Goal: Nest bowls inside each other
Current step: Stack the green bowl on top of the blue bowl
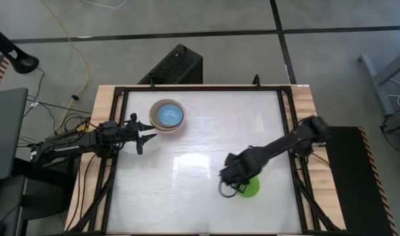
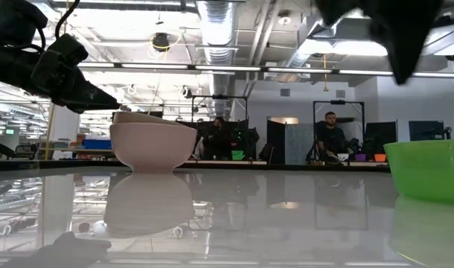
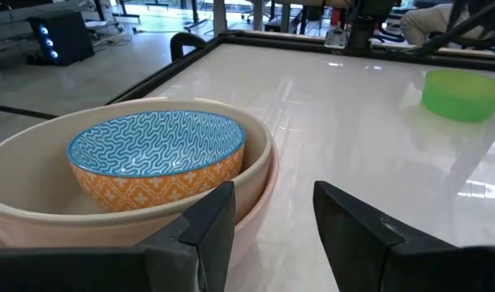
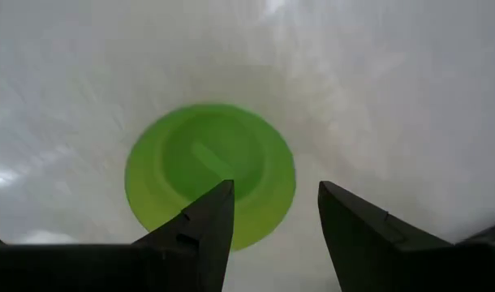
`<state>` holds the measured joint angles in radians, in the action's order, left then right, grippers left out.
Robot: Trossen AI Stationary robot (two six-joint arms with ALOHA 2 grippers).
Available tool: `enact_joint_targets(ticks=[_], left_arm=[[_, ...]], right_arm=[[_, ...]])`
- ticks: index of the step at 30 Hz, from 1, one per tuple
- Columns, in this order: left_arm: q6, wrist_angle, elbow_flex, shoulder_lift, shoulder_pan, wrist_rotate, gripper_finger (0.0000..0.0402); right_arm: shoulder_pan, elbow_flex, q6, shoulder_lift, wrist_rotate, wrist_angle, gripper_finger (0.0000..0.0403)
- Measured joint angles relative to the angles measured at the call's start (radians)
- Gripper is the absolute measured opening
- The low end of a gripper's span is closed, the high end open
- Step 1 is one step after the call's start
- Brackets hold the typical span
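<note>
I see the green bowl [image 1: 251,187] upright on the white table [image 1: 200,131], toward its near right part, alone and well apart from the other bowls. Directly above it hangs my right gripper [image 4: 268,212], fingers spread and released, grasping nothing; in the right wrist view the bowl's open mouth lies just beyond the fingertips. The stack of bowls [image 1: 168,117] stands at the far left part of the table: a blue-patterned bowl [image 3: 158,144] with an orange outside sits inside a beige bowl [image 3: 36,182], itself inside a pale pink bowl [image 2: 152,146]. My left gripper [image 3: 268,207] hovers just beside this stack, at its left, fingers parted and empty. Between stack and green bowl the table surface lies bare. Beyond the table, people [image 2: 330,134] sit at desks
</note>
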<state>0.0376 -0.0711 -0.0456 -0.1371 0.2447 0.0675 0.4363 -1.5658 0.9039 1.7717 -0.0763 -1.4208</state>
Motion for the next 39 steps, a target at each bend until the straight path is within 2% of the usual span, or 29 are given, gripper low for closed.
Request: enact_joint_targets(ticks=[6,12,18,25,35,39], left_arm=[[0.0,0.0,0.0,0.0,0.0,0.0,0.0158],[0.0,0.0,0.0,0.0,0.0,0.0,0.0158],[0.0,0.0,0.0,0.0,0.0,0.0,0.0158],[0.0,0.0,0.0,0.0,0.0,0.0,0.0158],[0.0,0.0,0.0,0.0,0.0,0.0,0.0158],[0.0,0.0,0.0,0.0,0.0,0.0,0.0158]], right_arm=[[0.029,0.347,0.215,-0.21,0.05,0.304,0.0198],[0.079,0.518,0.376,-0.29,0.054,0.343,0.0198],[0.101,0.577,0.384,-0.293,0.053,0.478,0.0198],[0.09,0.583,0.409,-0.265,0.0,0.489,0.0198],[0.075,0.583,0.349,-0.155,0.001,0.542,0.0197],[0.057,0.583,0.3,-0.134,0.035,0.59,0.0182]])
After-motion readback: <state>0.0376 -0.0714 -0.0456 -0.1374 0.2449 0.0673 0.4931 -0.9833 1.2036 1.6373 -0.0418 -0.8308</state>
